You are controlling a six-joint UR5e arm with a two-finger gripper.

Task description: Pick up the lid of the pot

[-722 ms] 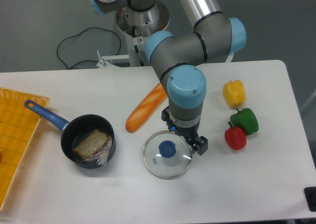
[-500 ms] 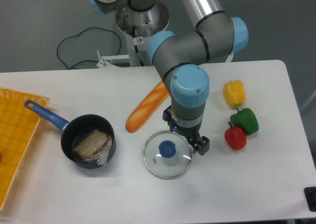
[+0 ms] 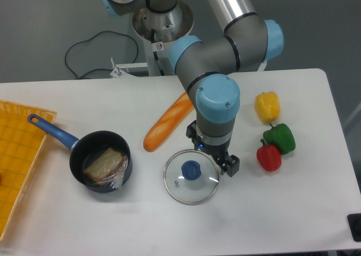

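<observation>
Camera view: the tool [image 3: 212,149] is released, its two fingers spread apart. The pot lid [image 3: 194,192] lies on the desk [image 3: 282,211] near the tool, blue knob [image 3: 191,170] up. A black pan [image 3: 90,149] sits well apart from the tool.

Lid [image 3: 192,195], round, clear glass w/ thin silver metal rim [image 3: 164,180], lies flat on the white table [image 3: 141,228], top side up. A round dark-blue knob [image 3: 190,170] stands at approx. ctr; a small metallic spot [image 3: 176,183] shows in the glass, just to the knob's lower L in cam view. The lid sits to the R of the black pan [image 3: 82,149], apart from it. Pt. of its upper-R edge is hidden; the table's white shows thru the glass.
</observation>
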